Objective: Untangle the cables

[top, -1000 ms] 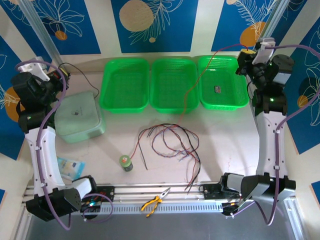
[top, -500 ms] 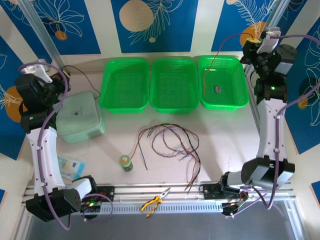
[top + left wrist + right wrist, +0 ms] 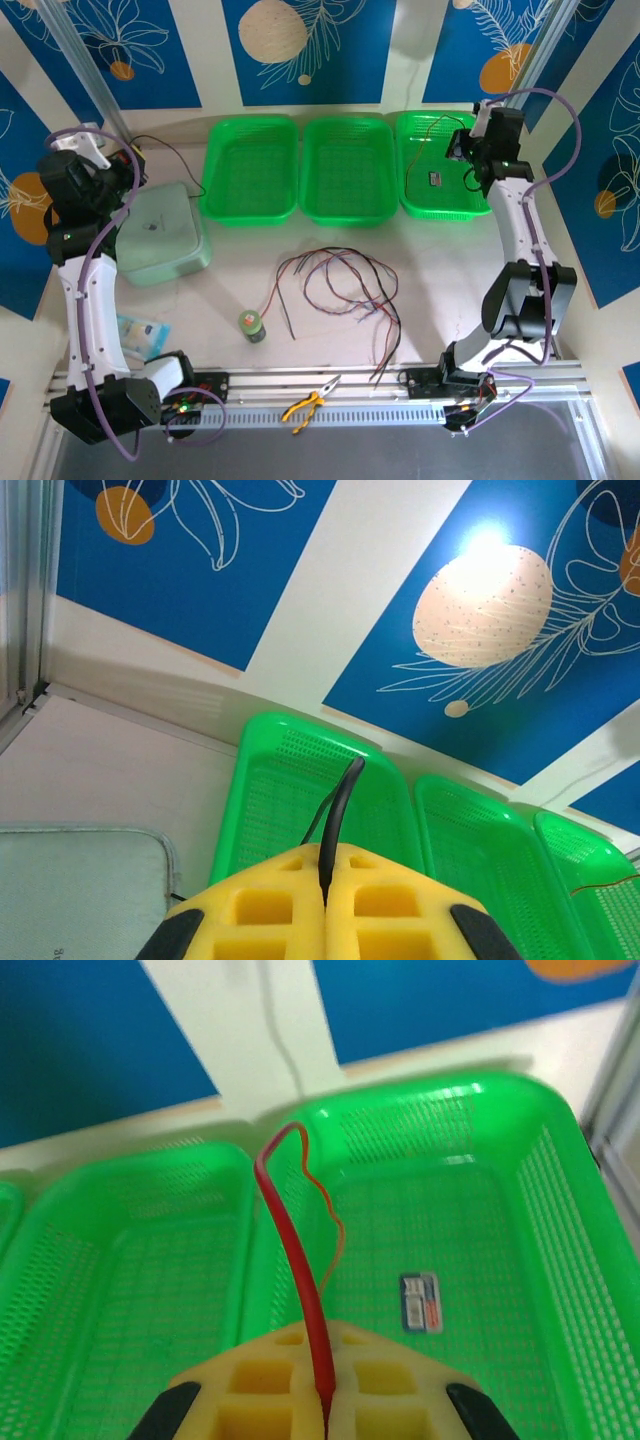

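Running out from the jaws of the right gripper (image 3: 325, 1392), clamped on it, the red cable (image 3: 296, 1250) loops above the rightmost green basket (image 3: 565, 1200) at upper right, well apart from the tangled cables (image 3: 340, 285) at centre; the left gripper (image 3: 325, 905), upper left, pinches a black cable (image 3: 337, 810).

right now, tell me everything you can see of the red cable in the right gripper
The red cable is a thin, glossy, flexible wire, plastic-coated by its look. The shut right gripper pinches it between yellow jaws. It rises from them, bends in a narrow loop and trails back down above the rightmost green basket. Its far end is unclear.
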Motion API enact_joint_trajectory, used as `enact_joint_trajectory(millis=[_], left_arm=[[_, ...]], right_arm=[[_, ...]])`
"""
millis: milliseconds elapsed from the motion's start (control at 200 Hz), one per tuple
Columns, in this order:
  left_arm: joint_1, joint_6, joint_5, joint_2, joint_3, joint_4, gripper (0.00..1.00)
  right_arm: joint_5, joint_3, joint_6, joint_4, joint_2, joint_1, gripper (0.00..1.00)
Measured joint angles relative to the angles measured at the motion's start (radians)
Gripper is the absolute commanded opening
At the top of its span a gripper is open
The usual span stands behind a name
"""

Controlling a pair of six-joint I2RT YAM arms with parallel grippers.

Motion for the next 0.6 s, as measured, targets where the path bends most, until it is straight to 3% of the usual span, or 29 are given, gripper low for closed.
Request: enact_joint_trajectory(millis=[120,175,235,300,355,595], left_arm=[[-0.004,0.0,0.0,0.0,0.0,0.0,0.0],[-0.004,0.0,0.0,0.001,0.0,0.001,0.0],[-0.004,-0.001,0.0,0.003,0.0,0.002,0.0],[-0.005,-0.001,0.0,0.008,0.0,0.005,0.0],[-0.005,0.001,-0.001,0.013,0.0,0.008,0.0],[-0.005,0.023,-0.011,0.043,0.003,0.008,0.0]], right_arm=[[0.022,0.014,0.093,-0.091,0.084,-0.018,0.01],[0.029,0.014,0.126,-0.129,0.119,-0.023,0.07],[0.032,0.014,0.162,-0.165,0.155,-0.028,0.32],[0.029,0.014,0.199,-0.195,0.182,-0.037,0.71],[0.028,0.01,0.225,-0.212,0.194,-0.041,0.95],[0.035,-0.045,0.254,-0.214,0.178,-0.049,0.99]])
